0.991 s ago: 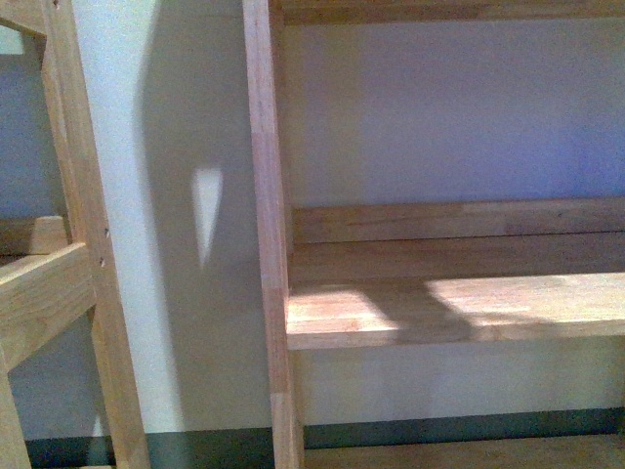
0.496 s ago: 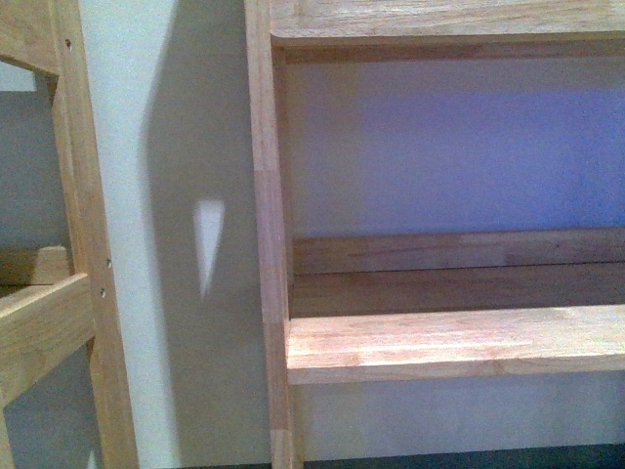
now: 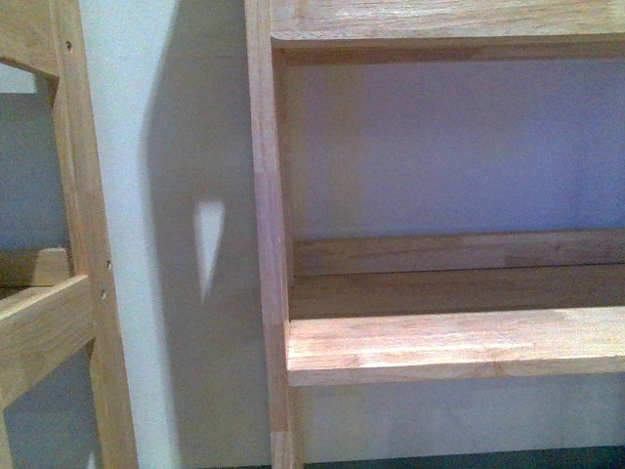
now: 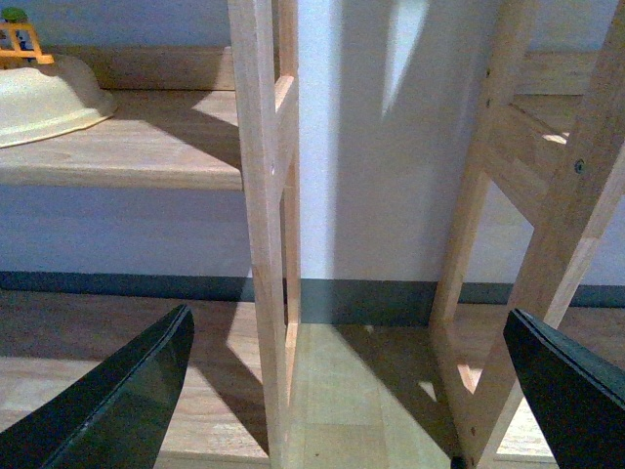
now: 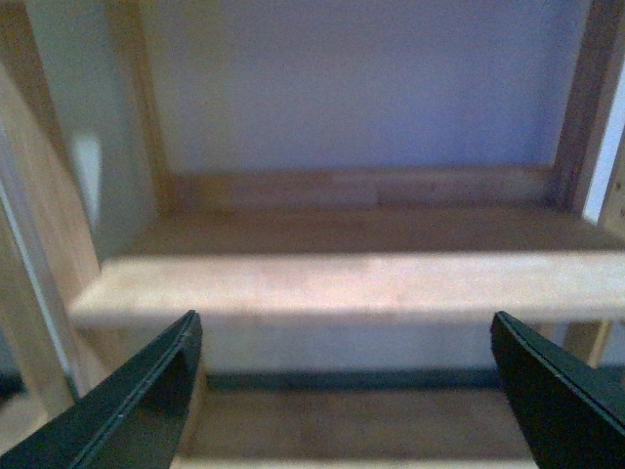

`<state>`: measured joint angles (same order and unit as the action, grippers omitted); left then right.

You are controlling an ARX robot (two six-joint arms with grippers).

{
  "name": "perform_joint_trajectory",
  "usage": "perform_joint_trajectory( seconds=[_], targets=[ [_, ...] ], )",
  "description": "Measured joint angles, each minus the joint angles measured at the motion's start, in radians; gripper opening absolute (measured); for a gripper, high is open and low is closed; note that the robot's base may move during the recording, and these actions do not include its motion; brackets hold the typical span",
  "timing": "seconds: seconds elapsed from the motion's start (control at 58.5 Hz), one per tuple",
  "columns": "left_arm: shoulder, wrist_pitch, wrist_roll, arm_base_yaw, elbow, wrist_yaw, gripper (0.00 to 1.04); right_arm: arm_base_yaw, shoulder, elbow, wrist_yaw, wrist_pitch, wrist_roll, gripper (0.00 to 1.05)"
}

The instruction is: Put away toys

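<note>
The orange-yellow plush toy is out of view in every frame. My left gripper (image 4: 347,391) is open and empty, its dark fingers (image 4: 117,401) spread wide before the gap between two wooden shelf units. My right gripper (image 5: 342,396) is open and empty, its dark fingers (image 5: 127,405) wide apart in front of a bare wooden shelf board (image 5: 352,283). Neither gripper shows in the front view.
The front view faces a wooden shelf unit with a bare board (image 3: 449,342), an upright post (image 3: 266,234) and a second frame (image 3: 88,254) at left. In the left wrist view a cream bowl-shaped object (image 4: 44,98) lies on a shelf, a small yellow-orange item (image 4: 21,39) behind it.
The front view has shifted upward since two seconds ago: the shelf board sits lower in frame and an upper shelf has come into view. Little has moved in the last half second.
</note>
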<state>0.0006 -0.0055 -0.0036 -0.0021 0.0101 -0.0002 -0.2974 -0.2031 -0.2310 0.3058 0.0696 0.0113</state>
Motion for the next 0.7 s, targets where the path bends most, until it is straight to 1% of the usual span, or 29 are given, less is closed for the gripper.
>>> perform_joint_trajectory(
  seconds=[0.017,0.034,0.085,0.359,0.41,0.444,0.462,0.496,0.547,0.701],
  targets=[
    [0.0,0.0,0.0,0.0,0.0,0.001,0.98,0.0,0.003,0.004,-0.004,-0.011,0.0,0.85],
    [0.0,0.0,0.0,0.0,0.0,0.0,0.98,0.003,0.014,0.019,-0.016,-0.042,0.0,0.81],
    [0.0,0.0,0.0,0.0,0.0,0.0,0.98,0.016,0.028,0.05,-0.042,-0.074,0.0,0.74],
    [0.0,0.0,0.0,0.0,0.0,0.0,0.98,0.137,0.092,0.108,-0.162,-0.083,0.0,0.33],
    [0.0,0.0,0.0,0.0,0.0,0.0,0.98,0.204,0.104,0.121,-0.254,-0.085,0.0,0.24],
    [0.0,0.0,0.0,0.0,0.0,0.0,0.98,0.244,0.109,0.128,-0.286,-0.085,0.0,0.19],
    [0.0,0.0,0.0,0.0,0.0,0.0,0.98,0.254,0.111,0.129,-0.29,-0.085,0.0,0.17],
    [0.0,0.0,0.0,0.0,0.0,0.0,0.98,0.278,0.116,0.135,-0.291,-0.084,0.0,0.11],
    [0.0,0.0,0.0,0.0,0.0,0.0,0.98,0.289,0.122,0.143,-0.298,-0.084,0.0,0.03],
    [0.0,0.0,0.0,0.0,0.0,0.0,0.98,0.293,0.14,0.162,-0.304,-0.082,0.0,0.04]
  ],
)
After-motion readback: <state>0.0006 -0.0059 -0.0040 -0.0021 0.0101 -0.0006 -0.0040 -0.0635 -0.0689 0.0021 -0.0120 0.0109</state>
